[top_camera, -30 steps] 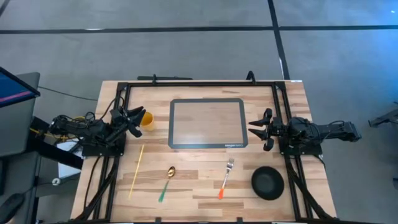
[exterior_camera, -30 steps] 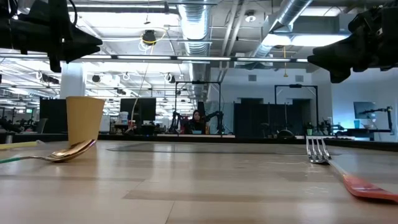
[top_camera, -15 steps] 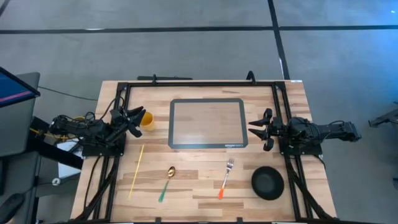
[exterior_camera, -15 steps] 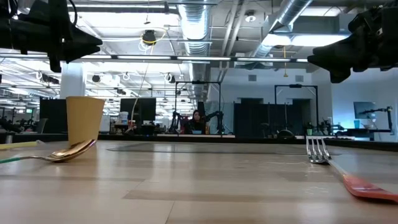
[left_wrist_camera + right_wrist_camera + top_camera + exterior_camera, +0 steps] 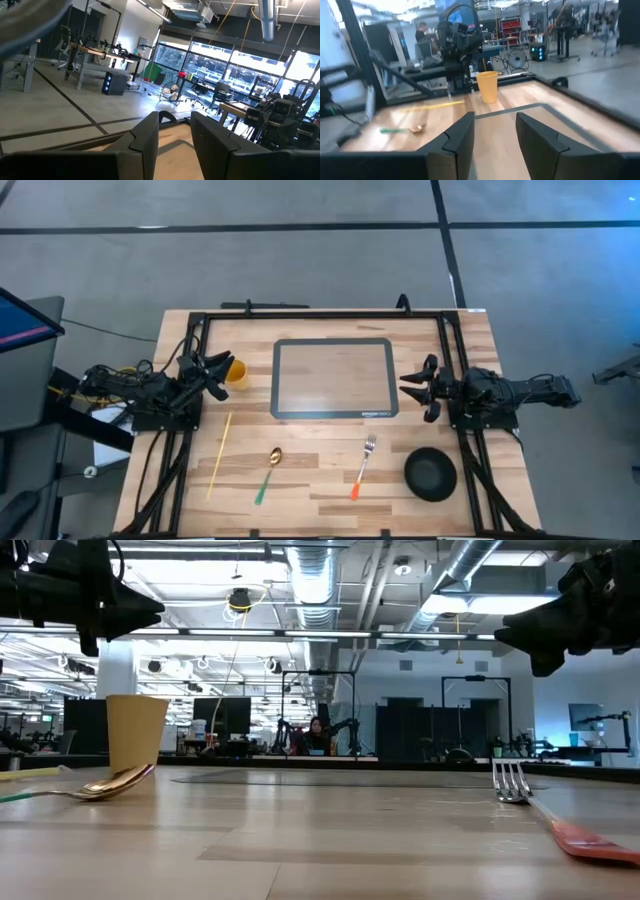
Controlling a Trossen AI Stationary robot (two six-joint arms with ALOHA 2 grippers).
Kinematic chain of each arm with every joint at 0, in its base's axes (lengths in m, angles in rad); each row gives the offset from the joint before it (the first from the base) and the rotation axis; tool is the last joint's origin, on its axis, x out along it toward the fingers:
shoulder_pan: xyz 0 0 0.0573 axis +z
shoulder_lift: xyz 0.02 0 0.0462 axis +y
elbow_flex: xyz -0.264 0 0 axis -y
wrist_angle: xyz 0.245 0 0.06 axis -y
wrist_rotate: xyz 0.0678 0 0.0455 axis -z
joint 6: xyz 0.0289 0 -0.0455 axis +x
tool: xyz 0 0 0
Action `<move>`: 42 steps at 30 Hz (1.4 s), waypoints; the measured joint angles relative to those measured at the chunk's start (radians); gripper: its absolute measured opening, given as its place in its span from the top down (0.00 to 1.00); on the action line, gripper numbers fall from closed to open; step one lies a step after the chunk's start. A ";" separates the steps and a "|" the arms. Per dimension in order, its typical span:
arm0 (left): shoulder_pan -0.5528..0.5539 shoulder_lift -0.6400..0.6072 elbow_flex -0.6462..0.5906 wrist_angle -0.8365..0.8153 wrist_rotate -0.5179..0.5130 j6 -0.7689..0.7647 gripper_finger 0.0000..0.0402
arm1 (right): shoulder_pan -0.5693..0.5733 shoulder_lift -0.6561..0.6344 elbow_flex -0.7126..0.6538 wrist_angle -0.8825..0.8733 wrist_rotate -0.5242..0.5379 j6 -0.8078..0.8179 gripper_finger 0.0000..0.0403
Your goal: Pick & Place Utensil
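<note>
A fork with an orange handle lies flat near the table's near edge, also visible as the fork in the low view. A gold spoon with a green handle lies left of it, and a yellow stick lies farther left. A yellow cup stands upright by the left arm. My left gripper hovers open beside the cup. My right gripper hovers open right of the mat. Neither touches anything.
A grey-rimmed baking mat lies flat at the table's middle. A black bowl sits near the right near corner, right of the fork. Black frame rails run along the far and side edges. Bare wood lies between the utensils and the mat.
</note>
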 joint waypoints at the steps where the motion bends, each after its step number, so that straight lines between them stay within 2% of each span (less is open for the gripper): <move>1: 0.000 0.000 0.000 0.000 0.000 0.000 0.71 | 0.000 0.000 0.000 0.012 0.003 0.005 0.65; 6: 0.000 0.000 0.000 0.007 0.000 0.070 0.71 | -0.002 0.000 0.000 0.076 0.025 -0.023 0.65; 10: 0.000 0.000 0.000 0.007 0.000 0.159 0.71 | -0.003 0.000 0.000 0.119 0.121 -0.125 0.65; 16: 0.000 0.000 0.000 0.007 0.000 0.165 0.71 | -0.002 0.000 0.000 0.189 0.275 -0.248 0.67; 21: 0.000 0.000 0.000 0.008 0.013 0.133 0.71 | -0.002 0.000 0.000 0.232 0.402 -0.187 0.67; 24: 0.000 0.000 0.000 0.008 0.026 0.126 0.71 | -0.002 0.000 0.001 0.244 0.345 -0.150 0.67; 29: 0.000 0.000 0.000 0.008 0.032 0.124 0.71 | -0.002 0.000 0.036 0.258 0.127 -0.147 0.68; 31: 0.000 0.000 0.000 0.013 0.067 0.134 0.71 | 0.001 0.004 0.045 0.297 0.062 -0.129 0.69; 33: 0.000 0.000 0.000 0.046 0.158 0.132 0.71 | 0.008 0.036 0.056 0.345 0.001 -0.120 0.70; 36: 0.000 0.011 0.000 0.194 0.428 0.127 0.71 | 0.028 0.118 0.081 0.376 -0.024 -0.123 0.70; 38: -0.001 0.034 0.000 0.296 0.551 0.147 0.71 | 0.043 0.187 0.123 0.375 -0.023 -0.133 0.69; 42: 0.000 0.120 0.001 0.387 0.553 0.233 0.71 | 0.082 0.351 0.235 0.349 -0.022 -0.148 0.69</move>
